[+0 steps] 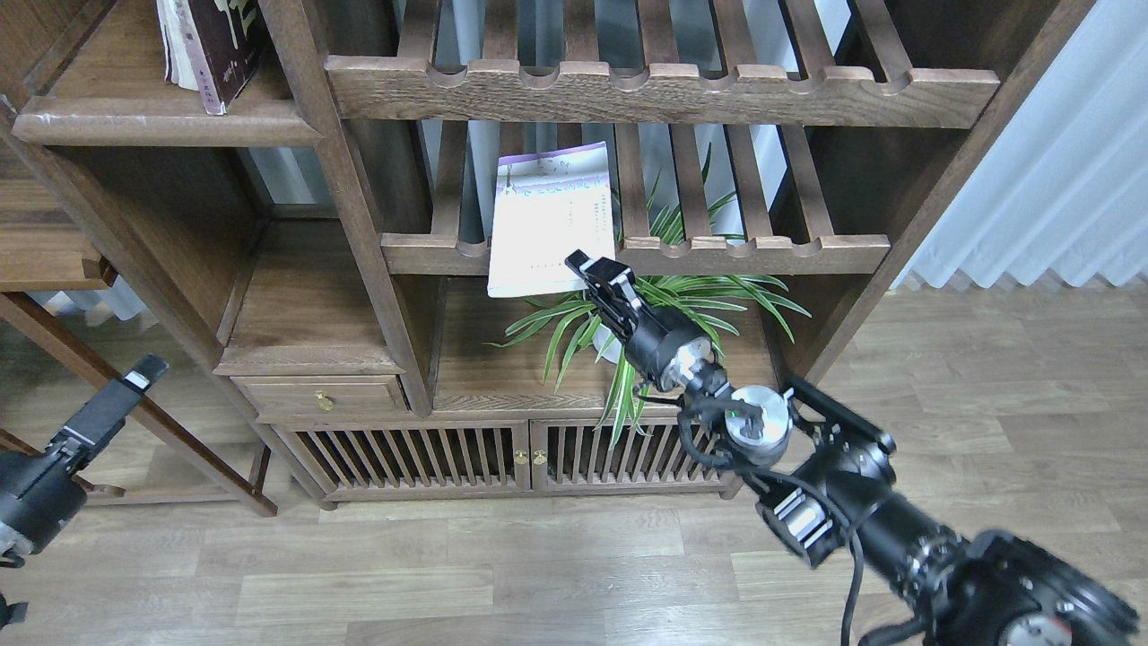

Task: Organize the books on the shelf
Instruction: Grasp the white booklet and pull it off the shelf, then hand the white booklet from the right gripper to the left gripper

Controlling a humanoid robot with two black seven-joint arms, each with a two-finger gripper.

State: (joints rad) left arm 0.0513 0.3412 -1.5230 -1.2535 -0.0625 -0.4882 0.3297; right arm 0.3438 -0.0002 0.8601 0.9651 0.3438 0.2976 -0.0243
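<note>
Books are sitting in two places across the dark wooden unit as I am moving the pale white-lavender paperback (549,220) with the right gripper. That book is lying on the slatted rack (762,251), its lower edge overhanging the notched front rail. A maroon book (220,49) is leaning with others on the solid upper-left shelf (161,121), where I am judging the pale one belongs.

The right gripper's tips are meeting the book's lower right corner; seen end-on, I cannot tell whether the fingers are parted or clamped on the cover. The left gripper (134,381) is hanging low at the left, near the floor, carrying nothing, and its fingers cannot be told apart either.

Risks, as I am judging them: a pinch on only one corner is likely to let the paperback flop, fan open or slide off the rail onto the potted plant (628,314) below. A push in place of a grasp could send it back between the slats. Lifting it out, the rack above is leaving little headroom.

The maroon book's top is cut off by the frame, the books beside it are mostly hidden, and the red book is not clearly visible.
</note>
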